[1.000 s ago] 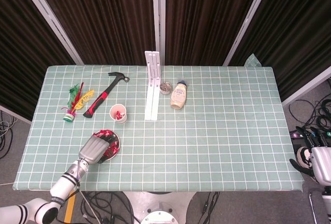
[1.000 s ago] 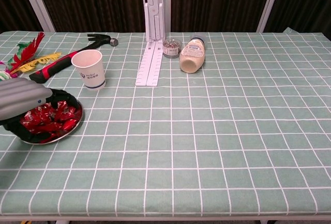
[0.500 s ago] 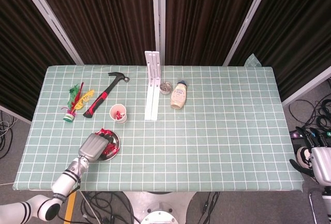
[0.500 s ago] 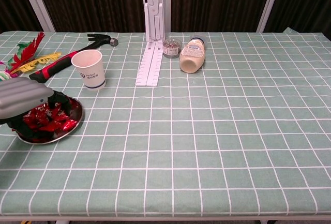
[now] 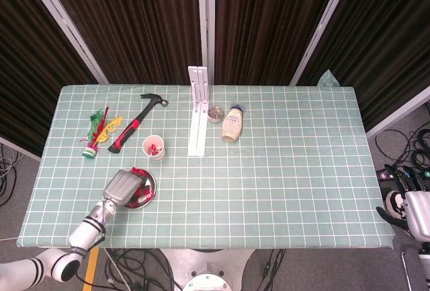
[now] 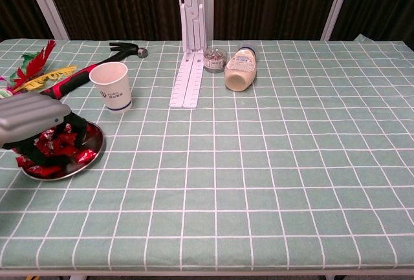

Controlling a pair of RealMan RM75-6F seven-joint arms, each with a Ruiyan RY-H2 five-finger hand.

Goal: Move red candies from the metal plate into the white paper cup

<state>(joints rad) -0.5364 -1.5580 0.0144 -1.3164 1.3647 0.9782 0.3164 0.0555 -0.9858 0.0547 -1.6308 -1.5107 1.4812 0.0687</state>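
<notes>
The metal plate [image 5: 151,188] [image 6: 96,152] lies near the table's front left, with a pile of red candies [image 5: 139,197] [image 6: 59,149] on it. My left hand [image 5: 121,186] [image 6: 33,119] sits over the plate's left half, its dark fingers curled down into the pile and closed around some of the candies. The white paper cup [image 5: 153,147] [image 6: 110,86] stands upright just behind the plate, and the head view shows a red candy inside it. My right hand [image 5: 402,212] hangs off the table's right side, and its fingers are too small to read.
A red-handled hammer [image 5: 136,123] [image 6: 77,77] and coloured feathers [image 5: 98,130] [image 6: 32,71] lie left of the cup. A white upright bracket [image 5: 198,109] [image 6: 191,47], a small jar [image 5: 215,113] and a tipped bottle [image 5: 232,123] [image 6: 240,70] are at mid-table.
My left hand's fingers have curled in on the candy pile. The hand has barely moved.
</notes>
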